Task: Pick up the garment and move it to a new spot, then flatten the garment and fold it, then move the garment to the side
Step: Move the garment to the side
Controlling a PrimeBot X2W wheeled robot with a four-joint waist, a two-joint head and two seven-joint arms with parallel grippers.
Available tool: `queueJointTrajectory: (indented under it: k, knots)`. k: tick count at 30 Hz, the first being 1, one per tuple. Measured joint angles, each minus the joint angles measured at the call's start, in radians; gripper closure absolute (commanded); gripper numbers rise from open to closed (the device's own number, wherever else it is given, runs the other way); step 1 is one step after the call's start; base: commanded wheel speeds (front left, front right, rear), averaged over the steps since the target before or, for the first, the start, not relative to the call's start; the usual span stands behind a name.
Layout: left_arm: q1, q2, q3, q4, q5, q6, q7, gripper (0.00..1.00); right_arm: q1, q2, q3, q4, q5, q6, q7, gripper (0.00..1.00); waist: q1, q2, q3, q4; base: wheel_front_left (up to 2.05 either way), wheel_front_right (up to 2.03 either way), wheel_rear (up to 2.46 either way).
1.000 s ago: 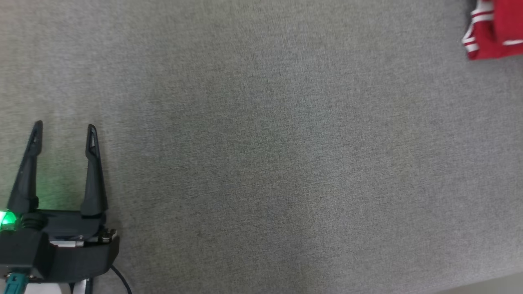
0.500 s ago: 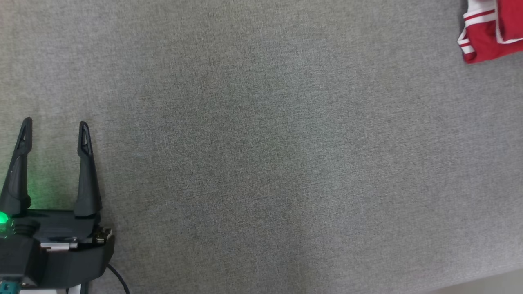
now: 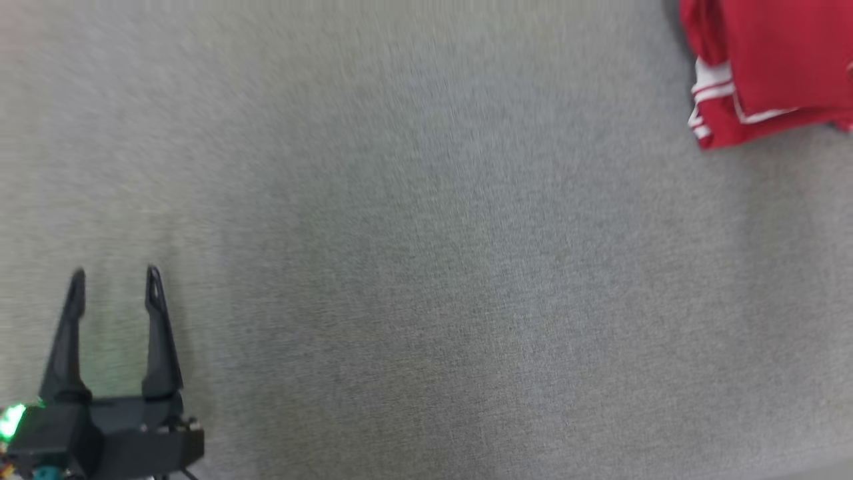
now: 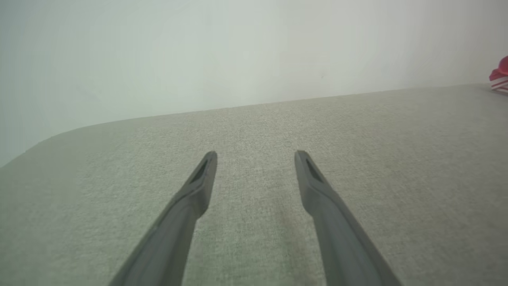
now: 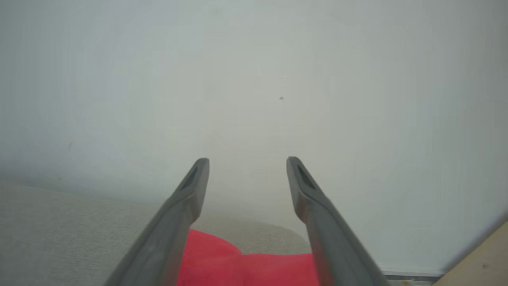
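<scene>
Fingers spread wide on the left gripper (image 3: pixel 116 272), low in the left corner of the head view, tips pointing up the picture and nothing between them. A green light (image 3: pixel 12 421) glows at its base. From its own wrist camera the two dark fingers reach out just above the grey fabric surface (image 4: pixel 397 167), bare cloth showing in the gap, and a pale wall (image 4: pixel 238 51) rises behind the far edge.

Over to the right gripper (image 5: pixel 248 159): its fingers stand well apart too, aimed at the same pale wall, and they grip nothing. Low in that wrist view, between and below the two fingers, sits the red garment (image 5: pixel 246 266), a soft bunched mound on the grey cloth. Whether the fingers touch it, I cannot tell from here. A tan strip (image 5: pixel 484 262) cuts across the lower right corner; what it is, I cannot say.

Out across the surface now. In the head view the garment (image 3: pixel 766 67) lies in the upper right corner, red with white stripes along its edge, layers lying one over another, partly cut off by the frame. It is well apart from the left gripper, with a broad stretch of grey fabric (image 3: pixel 426 267) between them. The left wrist camera catches just a sliver of it at the far right edge (image 4: pixel 501 77). The head picture is somewhat blurred.
</scene>
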Motion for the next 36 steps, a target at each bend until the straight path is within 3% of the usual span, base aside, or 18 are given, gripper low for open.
queueJointTrajectory:
  k: [9,21,36]
  knots:
    - [0.067,-0.03,-0.005,0.09,-0.016,-0.008,0.0,0.0,0.269,0.121,-0.087,-0.165,-0.001,0.0,-0.001,0.0,-0.0002,-0.0001,-0.161,0.05,0.0,0.0,0.0]
    - [0.139,-0.049,-0.014,0.15,-0.021,-0.023,0.0,0.0,0.599,0.278,-0.162,-0.271,-0.043,0.0,-0.001,0.0,-0.0003,-0.0002,-0.347,0.128,0.0,0.0,0.0]
    - [0.165,-0.061,-0.022,0.165,-0.028,-0.034,0.0,0.0,0.926,0.422,-0.228,-0.388,-0.062,0.0,-0.001,0.0,-0.0001,-0.0002,-0.455,0.147,0.0,0.0,0.0]
